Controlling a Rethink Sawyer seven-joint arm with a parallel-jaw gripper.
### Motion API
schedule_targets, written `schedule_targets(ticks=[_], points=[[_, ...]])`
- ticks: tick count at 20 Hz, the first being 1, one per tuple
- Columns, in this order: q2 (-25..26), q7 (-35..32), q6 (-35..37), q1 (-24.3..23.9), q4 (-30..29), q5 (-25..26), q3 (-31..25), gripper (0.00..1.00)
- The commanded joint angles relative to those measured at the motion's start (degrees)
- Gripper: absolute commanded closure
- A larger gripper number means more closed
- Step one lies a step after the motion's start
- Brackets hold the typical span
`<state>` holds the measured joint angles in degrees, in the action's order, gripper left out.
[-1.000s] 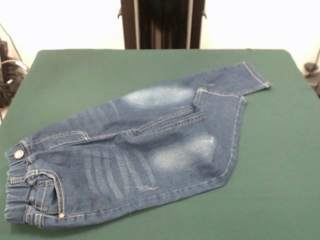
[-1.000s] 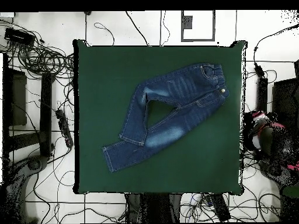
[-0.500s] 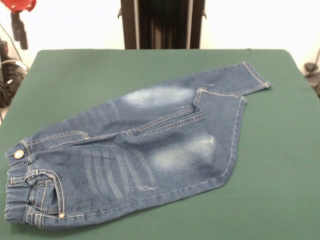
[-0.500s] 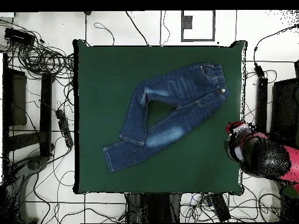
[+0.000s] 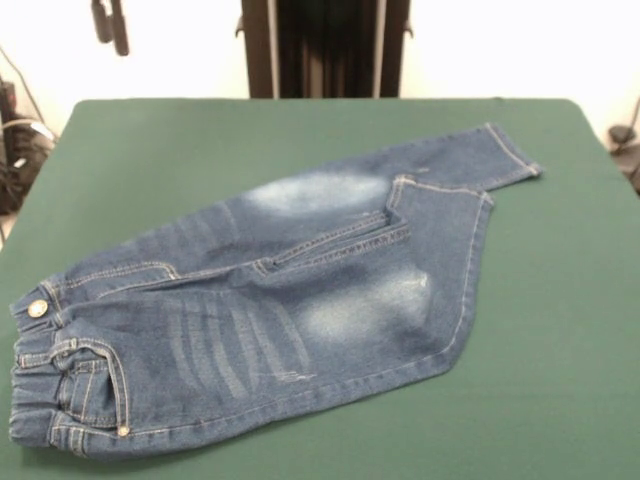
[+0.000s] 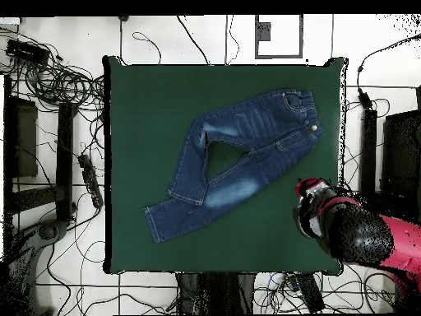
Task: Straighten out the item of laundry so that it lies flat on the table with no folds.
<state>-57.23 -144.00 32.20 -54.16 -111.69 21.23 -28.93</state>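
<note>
The item of laundry (image 5: 300,290) is a small pair of blue jeans lying slantwise on the green table (image 5: 560,300). Its waistband with a brass button (image 5: 37,308) sits at the near left. One leg runs out straight to a cuff (image 5: 512,152) at the far right. The other leg is bent back at the knee, so its cuff (image 5: 440,190) rests against the first leg. My gripper (image 5: 110,25) hangs at the top left, high above the table and well away from the jeans. In the overhead view the jeans (image 6: 238,152) lie mid-table and my red and black arm (image 6: 345,226) covers the lower right corner.
Tangled cables (image 6: 49,78) and a power strip (image 6: 87,171) lie on the floor left of the table (image 6: 140,99). Dark equipment (image 6: 403,148) stands to its right. Bare green cloth surrounds the jeans on all sides.
The arm has swung in from the side over the table's corner, and the gripper has shifted right along the top edge of the front view. The jeans have not moved.
</note>
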Motion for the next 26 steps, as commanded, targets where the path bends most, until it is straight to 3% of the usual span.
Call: schedule_targets(ticks=[1,13,19,26], points=[[-1.7,5.8,2.7,4.4,-9.5,-4.1,-7.3,0.00],[1.3,0.4,0.9,12.9,-4.7,-2.8,-2.8,0.00],[3.0,-8.8,-1.2,23.1,1.9,3.5,7.4,0.00],[10.5,-13.8,-6.8,32.9,7.9,0.7,13.5,0.00]])
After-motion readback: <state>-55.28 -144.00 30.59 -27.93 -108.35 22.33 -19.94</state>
